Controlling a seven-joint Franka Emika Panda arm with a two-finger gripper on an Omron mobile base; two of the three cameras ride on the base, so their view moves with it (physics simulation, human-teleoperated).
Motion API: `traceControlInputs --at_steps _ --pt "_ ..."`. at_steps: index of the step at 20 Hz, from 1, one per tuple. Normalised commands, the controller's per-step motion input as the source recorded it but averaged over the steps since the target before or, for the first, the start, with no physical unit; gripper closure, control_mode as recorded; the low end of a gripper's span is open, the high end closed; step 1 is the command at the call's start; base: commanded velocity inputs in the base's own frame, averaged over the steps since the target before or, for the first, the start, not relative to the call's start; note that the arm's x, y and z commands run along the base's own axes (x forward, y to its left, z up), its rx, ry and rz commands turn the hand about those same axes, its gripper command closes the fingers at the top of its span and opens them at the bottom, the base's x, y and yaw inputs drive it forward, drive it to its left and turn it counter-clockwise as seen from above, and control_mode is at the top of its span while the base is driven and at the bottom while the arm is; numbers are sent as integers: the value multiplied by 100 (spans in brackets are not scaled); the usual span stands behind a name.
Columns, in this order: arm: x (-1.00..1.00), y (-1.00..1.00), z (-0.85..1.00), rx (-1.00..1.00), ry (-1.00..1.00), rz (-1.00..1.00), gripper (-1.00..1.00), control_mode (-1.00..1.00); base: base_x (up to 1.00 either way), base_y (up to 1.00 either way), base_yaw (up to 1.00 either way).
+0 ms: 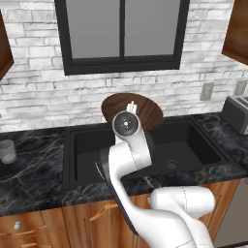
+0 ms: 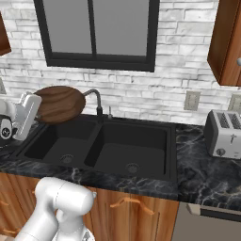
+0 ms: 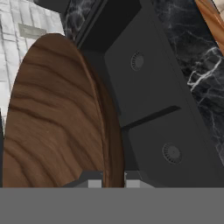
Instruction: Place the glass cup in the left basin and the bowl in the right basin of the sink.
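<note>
A: Where's your bowl (image 1: 145, 110)?
B: Off the counter, tipped on edge above the sink (image 2: 155, 160), in front of the brick wall. Your gripper (image 3: 113, 180) is pinched narrow on its rim.
A: The glass cup (image 1: 7, 151)?
B: Upright on the counter, well left of the left basin (image 2: 59, 141).

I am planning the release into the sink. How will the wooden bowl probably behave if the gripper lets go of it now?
The bowl looks rigid, so it should not flex. The gripper pinches its rim and holds it on edge above the sink, so it would probably drop and tip flat. Being round, it may roll or wobble before it settles.
</note>
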Motion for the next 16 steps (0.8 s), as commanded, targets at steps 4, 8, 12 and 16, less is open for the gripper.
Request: traceControlInputs --at_steps 4,8,12,16 --pt "0 -49 -27 14 0 -15 100 -100 0 0 0" --pt "0 -49 -33 12 0 -11 100 -100 0 0 0" --pt "8 -48 -41 12 3 -9 100 -100 0 0 0" --pt "12 -39 -48 10 5 -8 100 -100 0 0 0"
